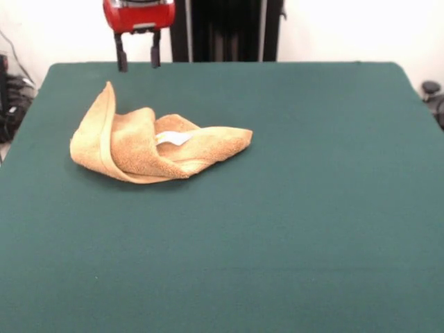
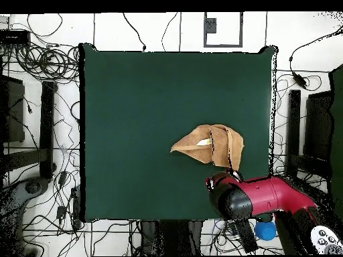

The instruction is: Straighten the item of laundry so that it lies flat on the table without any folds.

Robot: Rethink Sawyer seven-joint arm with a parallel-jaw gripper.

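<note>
The tan-orange towel (image 1: 149, 142) lies crumpled and folded over itself on the left far part of the dark green table (image 1: 277, 208). One corner stands up at its left end and a small white tag (image 1: 173, 138) shows in the middle fold. My gripper (image 1: 138, 57) hangs above the table's far edge, behind the towel and apart from it. Its two black fingers are spread and hold nothing. In the overhead view the towel (image 2: 208, 146) lies right of centre and the red arm head (image 2: 231, 194) covers the gripper just below it.
The robot's black pedestal (image 1: 225, 28) stands behind the table's far edge. Cables and stands (image 2: 40, 120) crowd the floor around the table. A blue object (image 2: 265, 231) sits on the floor by the robot base.
</note>
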